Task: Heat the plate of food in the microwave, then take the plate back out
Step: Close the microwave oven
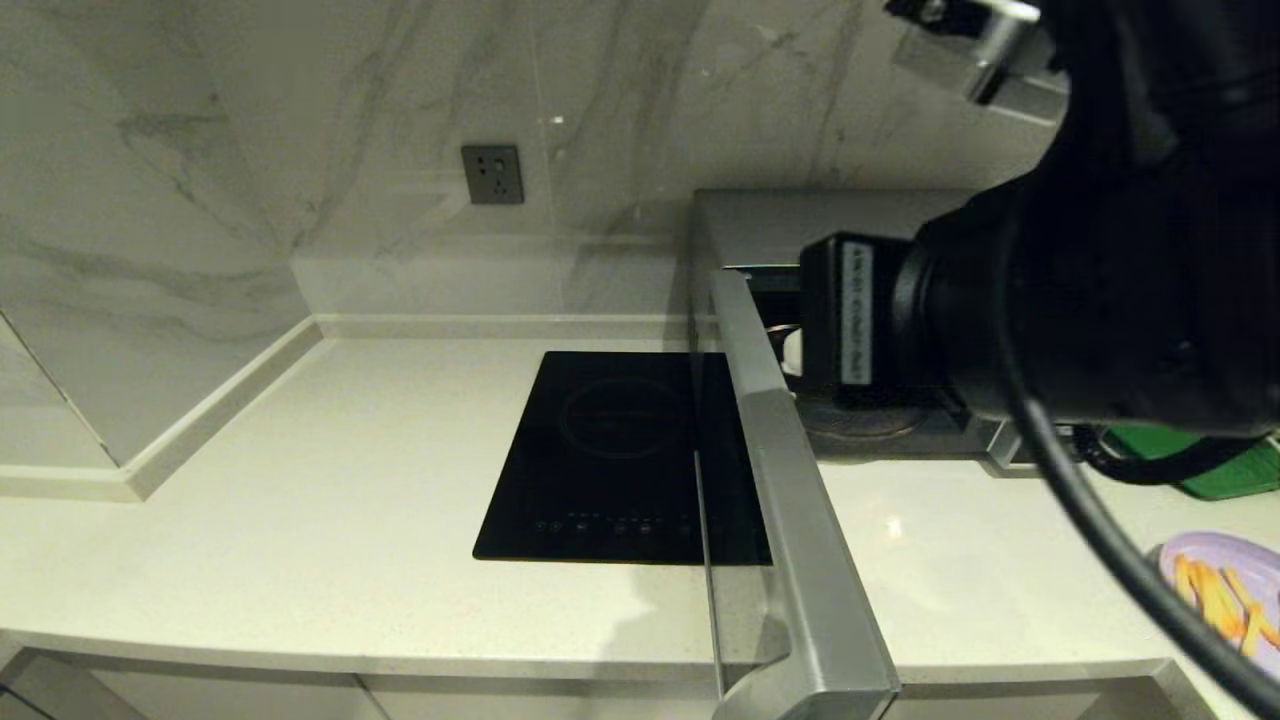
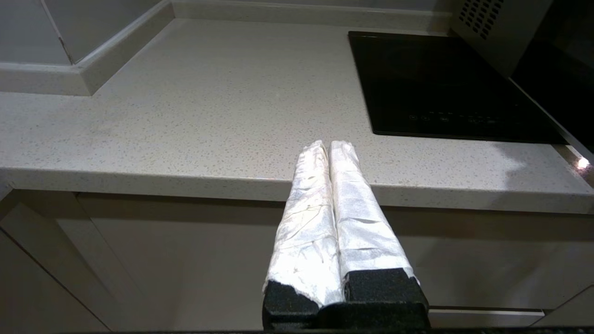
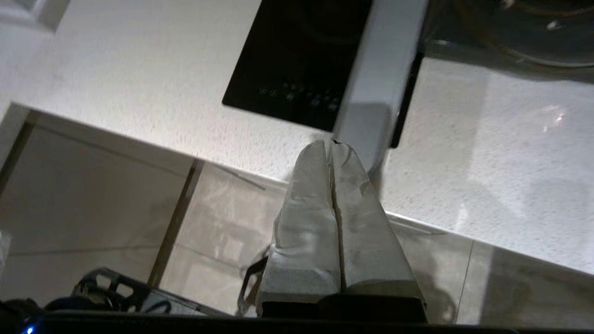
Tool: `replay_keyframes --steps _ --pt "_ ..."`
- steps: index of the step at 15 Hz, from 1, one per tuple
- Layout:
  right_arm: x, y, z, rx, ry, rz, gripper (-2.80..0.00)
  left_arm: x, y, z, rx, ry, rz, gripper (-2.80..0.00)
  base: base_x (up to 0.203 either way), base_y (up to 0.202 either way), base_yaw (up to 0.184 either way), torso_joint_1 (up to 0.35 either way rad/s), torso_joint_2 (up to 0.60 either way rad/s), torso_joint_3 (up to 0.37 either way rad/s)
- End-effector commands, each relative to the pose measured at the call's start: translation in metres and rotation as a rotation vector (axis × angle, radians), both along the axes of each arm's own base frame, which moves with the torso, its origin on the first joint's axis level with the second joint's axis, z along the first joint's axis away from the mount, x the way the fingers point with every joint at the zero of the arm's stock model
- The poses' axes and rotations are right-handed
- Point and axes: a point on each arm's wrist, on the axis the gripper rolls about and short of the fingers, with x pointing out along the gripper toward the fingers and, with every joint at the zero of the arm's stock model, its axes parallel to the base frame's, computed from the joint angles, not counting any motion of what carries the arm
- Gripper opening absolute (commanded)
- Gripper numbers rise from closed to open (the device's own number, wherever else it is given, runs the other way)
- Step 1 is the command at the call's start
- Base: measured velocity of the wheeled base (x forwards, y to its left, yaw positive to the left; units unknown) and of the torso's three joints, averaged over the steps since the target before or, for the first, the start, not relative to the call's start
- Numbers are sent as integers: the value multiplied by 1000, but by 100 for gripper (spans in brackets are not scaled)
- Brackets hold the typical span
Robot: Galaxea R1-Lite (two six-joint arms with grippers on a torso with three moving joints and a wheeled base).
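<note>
Beside the flat black glass cooktop (image 1: 620,460), on its right, we note the silver-grey microwave (image 1: 800,225) with its door (image 1: 790,480) swung open across the pale speckled stone counter (image 1: 300,520). Right of the microwave, near the counter's front edge, lies the round pale lilac plate of orange-yellow fries (image 1: 1225,590). Our right gripper (image 3: 330,147) hangs over the counter's front edge near the door's end, white-wrapped fingers pressed together, holding nothing. Our left gripper (image 2: 329,146), likewise closed and empty, sits in front of the counter's edge, left of the cooktop.
</note>
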Motion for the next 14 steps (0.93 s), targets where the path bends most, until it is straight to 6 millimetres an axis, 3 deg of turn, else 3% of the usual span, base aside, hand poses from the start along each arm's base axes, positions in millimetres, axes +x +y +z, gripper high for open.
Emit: replay_keyframes --steps 1,14 --pt "1 23 -19 -55 34 26 -280 0 0 0 -1 0 0 -280 0 0 0 0 0 0" --pt "0 23 -48 -99 129 -38 -280 0 0 0 -1 0 0 -280 0 0 0 0 0 0"
